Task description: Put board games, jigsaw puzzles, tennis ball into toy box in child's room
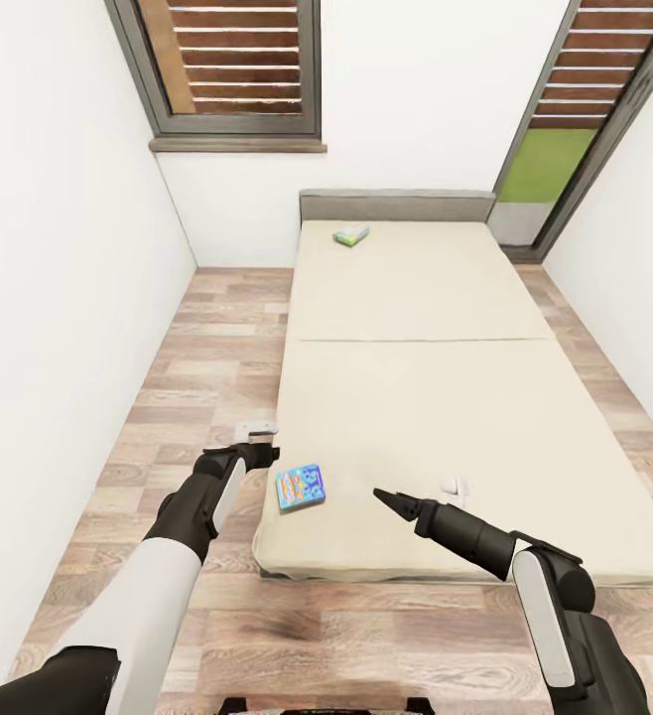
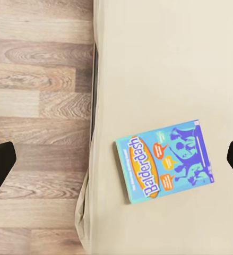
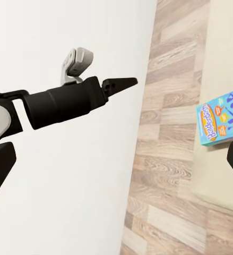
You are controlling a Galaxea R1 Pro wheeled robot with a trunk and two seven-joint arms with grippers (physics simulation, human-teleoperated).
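Beige and bare, the bed [image 1: 416, 397] runs up the centre of the head view between white walls, with wood-plank floor along its left side.

Lower centre of that frame, the blue board game [image 1: 301, 487] lies flat near the mattress's near-left corner, close to the left edge. In the left wrist view it is the box titled "Balderdash" [image 2: 165, 167], cover up, with its long axis running roughly across the frame and slightly tilted, so the title band sits toward the mattress edge. A second board game [image 1: 351, 235], white-green, rests far off in the upper centre, by the headboard.

Of the two arms, the left gripper [image 1: 257, 442] is the nearer: it hangs just left of and slightly above the blue box in the head view, over the strip where floor meets bed. Its wrist camera shows two dark fingers [image 2: 0, 164] spread wide at either side of the frame, nothing between them but air, and the box lying nearer the opposite finger than the middle of the gap. My judgement is that a short shift over the mattress would centre the box before descending.

The right gripper [image 1: 388, 497] points toward the box from the lower right, a little farther off; its fingers are spread wide open, holding nothing.
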